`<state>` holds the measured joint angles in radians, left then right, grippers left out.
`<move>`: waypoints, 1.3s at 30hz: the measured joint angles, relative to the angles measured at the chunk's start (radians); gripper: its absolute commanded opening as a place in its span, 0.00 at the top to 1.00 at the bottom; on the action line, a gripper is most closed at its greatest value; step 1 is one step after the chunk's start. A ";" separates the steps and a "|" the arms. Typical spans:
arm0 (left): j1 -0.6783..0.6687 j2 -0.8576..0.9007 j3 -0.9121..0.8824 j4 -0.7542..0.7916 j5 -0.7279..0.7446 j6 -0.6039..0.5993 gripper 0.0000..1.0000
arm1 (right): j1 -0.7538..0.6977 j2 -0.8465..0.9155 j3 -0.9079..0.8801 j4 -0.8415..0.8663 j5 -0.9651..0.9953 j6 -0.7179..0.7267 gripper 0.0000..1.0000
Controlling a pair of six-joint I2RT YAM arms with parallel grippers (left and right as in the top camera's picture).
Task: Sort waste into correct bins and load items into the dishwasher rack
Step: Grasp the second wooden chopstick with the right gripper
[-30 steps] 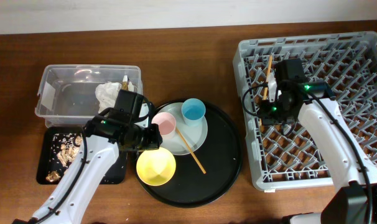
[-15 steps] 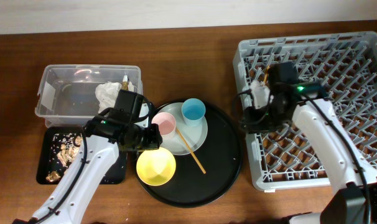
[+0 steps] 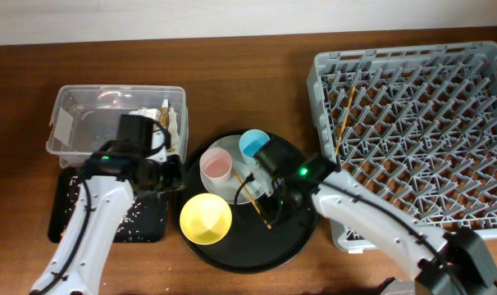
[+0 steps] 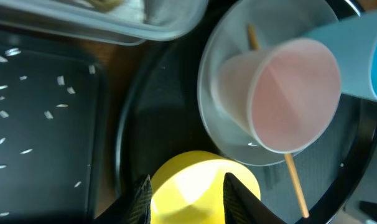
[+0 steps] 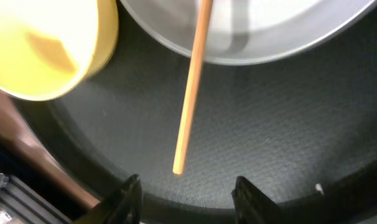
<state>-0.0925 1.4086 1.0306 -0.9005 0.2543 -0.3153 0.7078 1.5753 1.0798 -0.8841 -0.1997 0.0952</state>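
Looking in the dishwasher rack (image 3: 396, 56), you see one chopstick (image 3: 344, 123) lying front-to-back by its left wall. The second chopstick (image 5: 190, 99) slants off the plate (image 5: 269, 31) onto the round tray (image 5: 269, 143), tip toward your right pincer (image 5: 188, 196), spread and empty. Left pincer (image 4: 187, 199) gapes near the yellow bowl (image 4: 195, 180).

I am looking down at a small pink cup (image 3: 217, 166) and a small blue cup (image 3: 253, 144), both standing mouth-up side by side on a pale grey-white round plate (image 3: 226, 187). A yellow bowl (image 3: 206, 220) is sitting upright just beside the plate. One wooden chopstick (image 5: 191, 87) is lying slanted off the plate's edge. A second wooden chopstick (image 3: 343, 119) is resting in the large light-grey pegged dishwasher rack (image 3: 396, 56). A crumpled white napkin (image 3: 171, 123) is lying in the clear rectangular plastic box (image 3: 93, 94), and pale crumbs (image 4: 27, 106) are dotting the shallow black rectangular tray (image 3: 146, 221).
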 measured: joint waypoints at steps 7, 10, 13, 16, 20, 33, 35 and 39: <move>0.063 0.000 0.000 -0.005 0.039 0.000 0.63 | 0.048 0.004 -0.182 0.286 0.034 0.011 0.53; 0.063 0.000 0.000 -0.004 0.046 0.000 0.63 | 0.048 0.005 -0.224 0.322 0.039 0.013 0.70; 0.063 0.000 0.000 -0.005 0.049 0.000 0.63 | 0.048 0.005 -0.229 0.327 0.042 0.019 0.74; 0.063 0.000 0.000 -0.004 0.049 0.000 0.63 | 0.048 0.005 -0.229 0.328 0.042 0.024 0.83; 0.063 0.000 0.000 -0.004 0.049 0.000 0.63 | 0.048 0.005 -0.229 0.329 0.042 0.026 0.86; 0.063 0.000 0.000 -0.019 0.049 0.000 0.63 | 0.048 0.006 -0.098 0.240 0.108 0.058 0.95; 0.063 0.000 0.000 -0.019 0.049 0.000 0.63 | 0.048 0.006 -0.071 0.203 0.135 0.063 0.95; 0.063 0.000 0.000 -0.020 0.049 0.000 0.63 | 0.048 0.006 0.031 0.124 0.232 0.067 0.96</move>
<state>-0.0296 1.4086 1.0306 -0.9207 0.3035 -0.3149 0.7563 1.5810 1.1107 -0.7605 0.0322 0.1619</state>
